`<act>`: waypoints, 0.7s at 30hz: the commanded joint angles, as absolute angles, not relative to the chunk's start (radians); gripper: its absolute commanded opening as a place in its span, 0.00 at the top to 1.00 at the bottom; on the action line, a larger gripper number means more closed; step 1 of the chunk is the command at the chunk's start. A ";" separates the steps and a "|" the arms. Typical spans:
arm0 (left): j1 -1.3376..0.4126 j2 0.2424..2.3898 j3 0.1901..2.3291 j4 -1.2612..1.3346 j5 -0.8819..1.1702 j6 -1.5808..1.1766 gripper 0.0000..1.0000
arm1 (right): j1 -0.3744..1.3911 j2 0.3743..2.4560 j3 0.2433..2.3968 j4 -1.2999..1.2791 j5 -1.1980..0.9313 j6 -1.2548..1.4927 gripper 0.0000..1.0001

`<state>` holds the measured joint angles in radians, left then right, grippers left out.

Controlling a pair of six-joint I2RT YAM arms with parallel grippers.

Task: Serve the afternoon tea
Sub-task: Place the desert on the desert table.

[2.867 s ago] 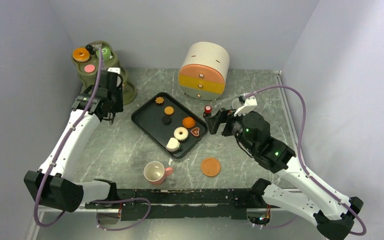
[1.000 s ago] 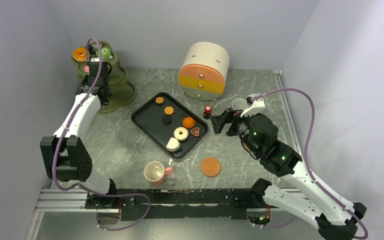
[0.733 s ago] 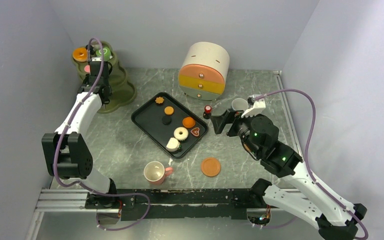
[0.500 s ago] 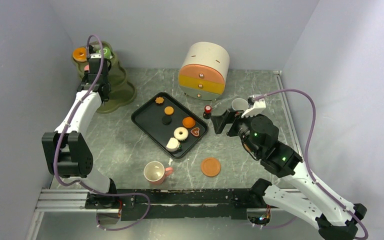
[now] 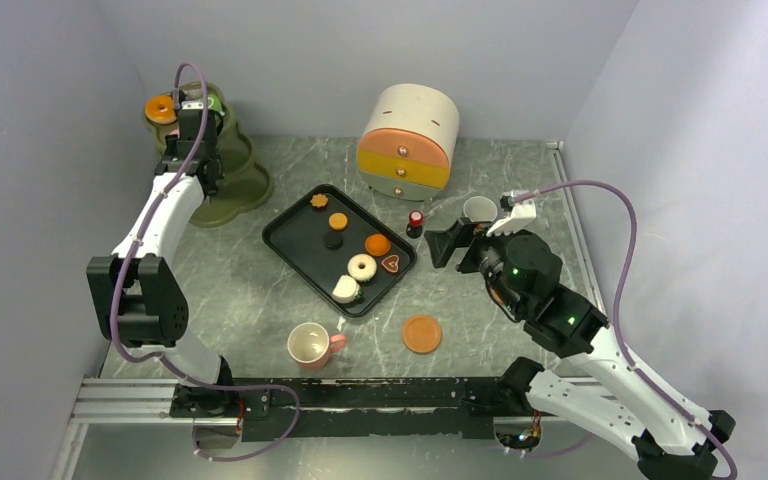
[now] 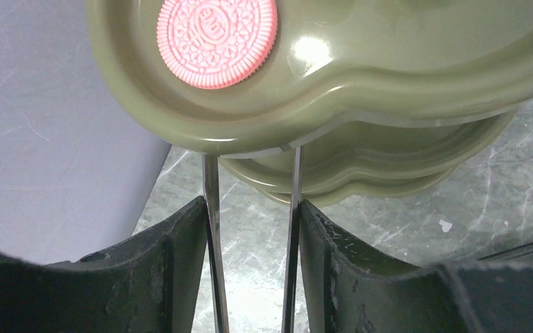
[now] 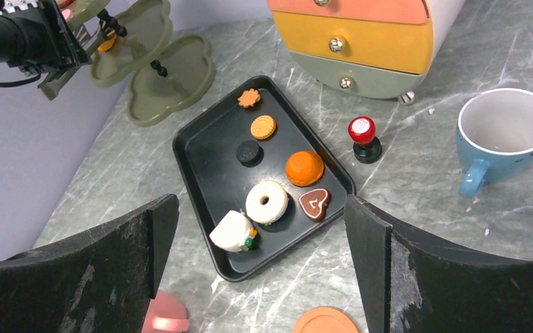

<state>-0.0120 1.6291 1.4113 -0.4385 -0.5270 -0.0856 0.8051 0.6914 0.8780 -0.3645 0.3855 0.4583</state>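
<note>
My left gripper (image 5: pixel 203 172) hangs at the olive tiered stand (image 5: pixel 235 185), its thin fingers (image 6: pixel 210 208) slightly apart with nothing between them, just below the tier holding a pink cookie (image 6: pixel 216 33). An orange doughnut (image 5: pixel 161 108) and a green roll (image 5: pixel 215 103) sit on the top tier. My right gripper (image 5: pixel 447 243) is wide open and empty above the table, right of the black tray (image 5: pixel 295 245). The tray holds a white doughnut (image 7: pixel 266 201), an orange bun (image 7: pixel 304 168), a heart cookie (image 7: pixel 314 202) and several other pastries. A pink cup (image 5: pixel 310 345), a blue cup (image 7: pixel 505 132) and an orange saucer (image 5: pixel 422 333) stand on the table.
A rounded drawer box (image 5: pixel 408 140) stands at the back. A small red-topped stamp (image 7: pixel 364 135) stands between the tray and the blue cup. Grey walls close in on the left, back and right.
My left arm has moved from beside the stand back against its tiers. My right gripper has drifted slightly right and stays open. The pastries and cups have not moved.
</note>
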 commanded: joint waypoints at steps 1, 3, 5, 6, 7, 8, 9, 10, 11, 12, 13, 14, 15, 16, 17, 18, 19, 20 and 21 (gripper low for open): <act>-0.003 1.594 1.446 -0.484 -0.505 -0.108 0.46 | 0.800 0.685 0.858 -0.340 0.376 0.451 0.07; -0.003 1.588 1.443 -0.498 -0.507 -0.111 0.47 | 0.800 0.690 0.863 -0.345 0.374 0.459 0.07; -0.003 1.581 1.443 -0.517 -0.504 -0.113 0.49 | 0.801 0.692 0.864 -0.345 0.371 0.461 0.07; -0.003 1.574 1.439 -0.525 -0.496 -0.113 0.49 | 0.800 0.694 0.865 -0.345 0.369 0.461 0.07; -0.003 1.561 1.432 -0.533 -0.489 -0.114 0.49 | 0.800 0.695 0.866 -0.345 0.367 0.462 0.07; -0.003 1.549 1.421 -0.537 -0.481 -0.116 0.49 | 0.800 0.697 0.868 -0.345 0.363 0.461 0.07; -0.003 1.535 1.411 -0.544 -0.473 -0.119 0.49 | 0.800 0.698 0.868 -0.345 0.363 0.462 0.07; -0.003 1.522 1.403 -0.553 -0.462 -0.124 0.49 | 0.800 0.699 0.869 -0.345 0.358 0.466 0.07; -0.003 1.511 1.396 -0.570 -0.451 -0.129 0.50 | 0.799 0.701 0.871 -0.346 0.355 0.470 0.07; -0.003 1.499 1.388 -0.580 -0.432 -0.137 0.50 | 0.801 0.701 0.873 -0.348 0.351 0.473 0.07; -0.003 1.481 1.373 -0.581 -0.408 -0.139 0.50 | 0.800 0.701 0.872 -0.348 0.346 0.474 0.07; -0.003 1.469 1.360 -0.589 -0.397 -0.144 0.50 | 0.801 0.701 0.868 -0.346 0.343 0.473 0.07; -0.003 1.454 1.349 -0.593 -0.388 -0.148 0.50 | 0.801 0.702 0.865 -0.345 0.338 0.473 0.07; -0.003 1.444 1.337 -0.593 -0.373 -0.148 0.51 | 0.800 0.704 0.865 -0.346 0.335 0.470 0.07; -0.003 1.435 1.333 -0.602 -0.360 -0.152 0.52 | 0.800 0.707 0.868 -0.352 0.335 0.470 0.07; -0.003 1.429 1.333 -0.613 -0.342 -0.154 0.52 | 0.800 0.710 0.873 -0.358 0.337 0.469 0.07; -0.003 1.423 1.336 -0.622 -0.321 -0.157 0.52 | 0.801 0.710 0.877 -0.366 0.338 0.470 0.07; -0.003 1.418 1.340 -0.631 -0.298 -0.159 0.53 | 0.800 0.708 0.875 -0.368 0.340 0.472 0.07; -0.003 1.414 1.345 -0.642 -0.282 -0.164 0.53 | 0.800 0.703 0.868 -0.362 0.342 0.471 0.07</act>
<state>-0.0101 1.4445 1.3441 -0.5987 -0.3855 -0.1390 0.8051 0.7113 0.8722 -0.3656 0.3462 0.4675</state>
